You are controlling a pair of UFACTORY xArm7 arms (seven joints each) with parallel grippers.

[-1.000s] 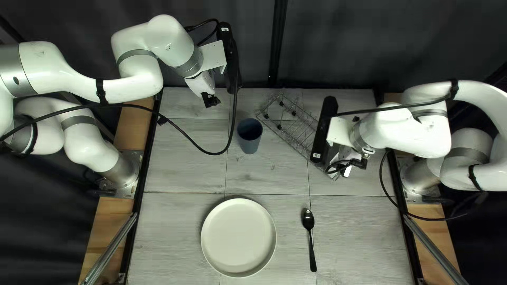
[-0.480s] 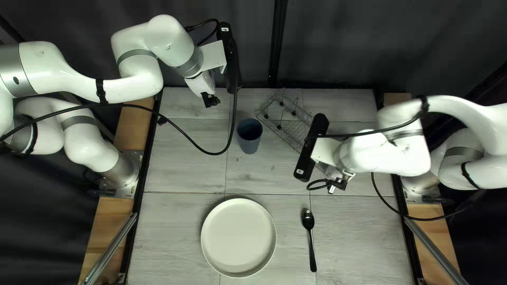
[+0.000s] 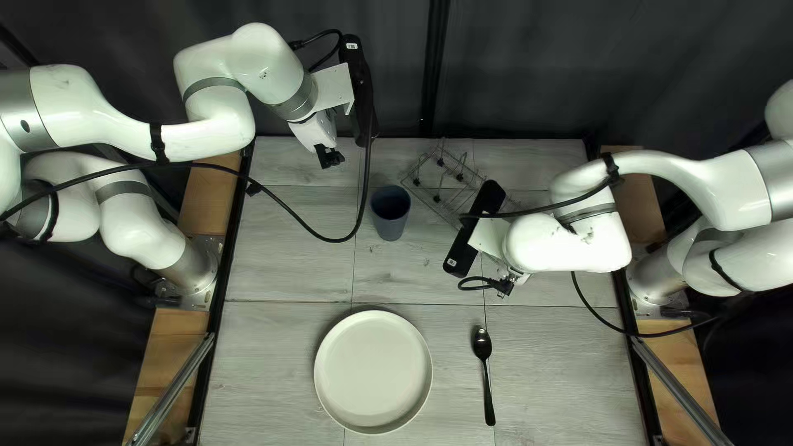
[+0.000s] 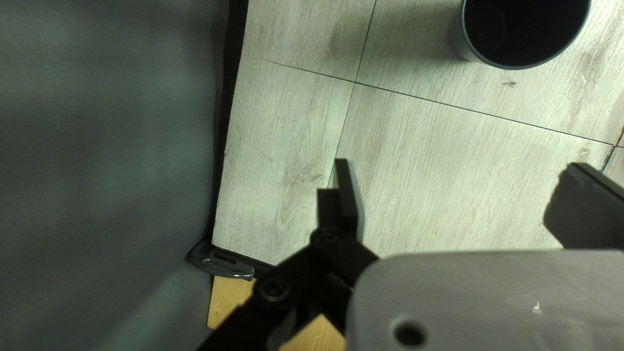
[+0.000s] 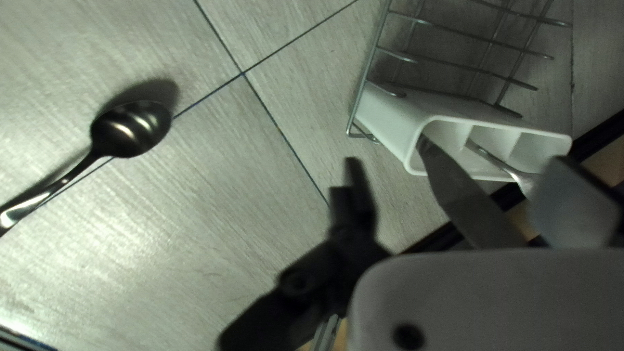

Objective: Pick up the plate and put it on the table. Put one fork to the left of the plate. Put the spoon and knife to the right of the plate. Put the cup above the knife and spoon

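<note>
In the top left view the left gripper hangs over the far part of the table; in the left wrist view that gripper has its fingers wide apart, the cup ahead of it. The right gripper is by the rack's near end, and in its wrist view this gripper is open. A knife and a fork stand in a white holder, the blade reaching between the open fingers. The plate lies at the near side, the spoon right of it. The cup stands upright.
A wire rack stands at the table's far side, partly under my right arm. The white cutlery holder is at its end. A black cable loops down from my left arm near the cup.
My right arm has swung toward the left and slightly nearer in the top left view, its gripper now closer above the spoon's side. My left arm, plate, spoon and cup are unmoved.
</note>
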